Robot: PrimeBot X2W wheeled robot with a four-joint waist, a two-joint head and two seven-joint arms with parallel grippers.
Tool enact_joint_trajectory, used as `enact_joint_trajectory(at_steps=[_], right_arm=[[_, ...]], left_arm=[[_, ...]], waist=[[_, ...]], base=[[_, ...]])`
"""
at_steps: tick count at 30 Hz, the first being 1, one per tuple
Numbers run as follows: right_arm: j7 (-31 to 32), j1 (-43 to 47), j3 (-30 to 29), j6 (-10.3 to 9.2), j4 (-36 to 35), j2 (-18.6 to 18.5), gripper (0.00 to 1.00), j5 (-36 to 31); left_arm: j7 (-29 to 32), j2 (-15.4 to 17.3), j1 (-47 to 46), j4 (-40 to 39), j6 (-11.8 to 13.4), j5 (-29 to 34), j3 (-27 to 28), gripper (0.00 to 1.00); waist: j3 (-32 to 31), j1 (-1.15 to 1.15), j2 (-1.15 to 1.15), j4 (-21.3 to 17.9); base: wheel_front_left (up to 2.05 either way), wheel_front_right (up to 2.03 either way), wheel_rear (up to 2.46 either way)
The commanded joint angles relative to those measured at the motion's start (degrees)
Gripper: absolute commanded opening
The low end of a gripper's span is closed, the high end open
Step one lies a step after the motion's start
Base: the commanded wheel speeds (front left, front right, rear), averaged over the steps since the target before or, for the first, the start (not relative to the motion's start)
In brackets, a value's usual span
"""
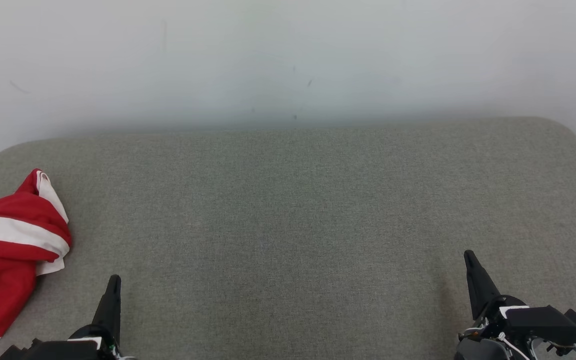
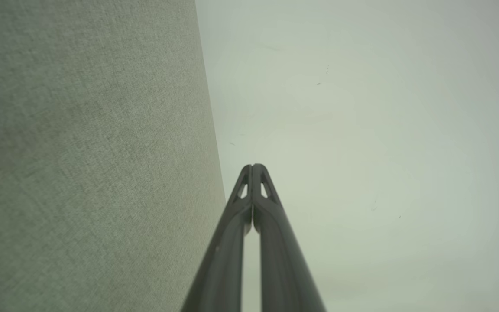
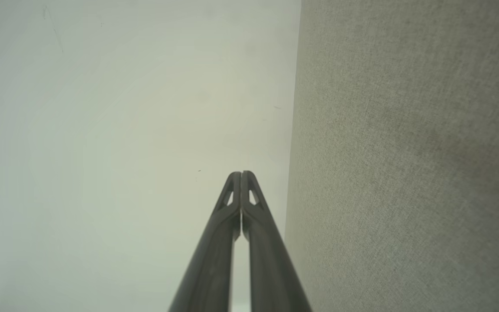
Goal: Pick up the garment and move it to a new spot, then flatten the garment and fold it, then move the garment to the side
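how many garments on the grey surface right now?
1. A crumpled red-and-white striped garment lies at the far left edge of the grey surface, left of the left gripper. It runs off the frame, so anything beyond that edge is unseen.

Garment: red cloth with broad white stripes, crumpled in a loose, unfolded heap at the left edge of the grey fabric-covered worktop. The head view's left border cuts off part of it.

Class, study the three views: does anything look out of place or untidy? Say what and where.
The red-and-white garment lies crumpled in a heap at the left edge of the grey surface. Nothing else stands out.
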Motion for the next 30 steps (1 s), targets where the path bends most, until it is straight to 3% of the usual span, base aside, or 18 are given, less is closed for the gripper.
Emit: enact_joint_trajectory(at_steps=[1,27,28,30], right_arm=[[0.16,-0.38,-0.02,0.06,-0.09,0.14,0.0,0.06],[0.15,-0.39,-0.02,0.06,-0.09,0.14,0.0,0.06],[0.0,0.02,0.01,0.0,0.06,0.0,1.0,0.0],[-0.03,0.61,0.07,0.0,0.92,0.04,1.0,-0.01]], left_arm=[[-0.04,0.09,-0.51,-0.17,-0.18,-0.35,0.17,0.0],[-0.04,0.09,-0.5,-0.17,-0.18,-0.35,0.16,0.0],[-0.02,-0.01,0.02,0.08,0.0,0.01,-0.02,1.0],[-0.03,-0.18,0.62,0.92,0.08,0.03,-0.14,1.0]], waist=[[0.0,0.0,0.0,0.0],[0.0,0.0,0.0,0.0],[0.0,0.0,0.0,0.0],[0.01,0.0,0.0,0.0]], base=[[0.0,0.0,0.0],[0.0,0.0,0.0],[0.0,0.0,0.0],[0.0,0.0,0.0]])
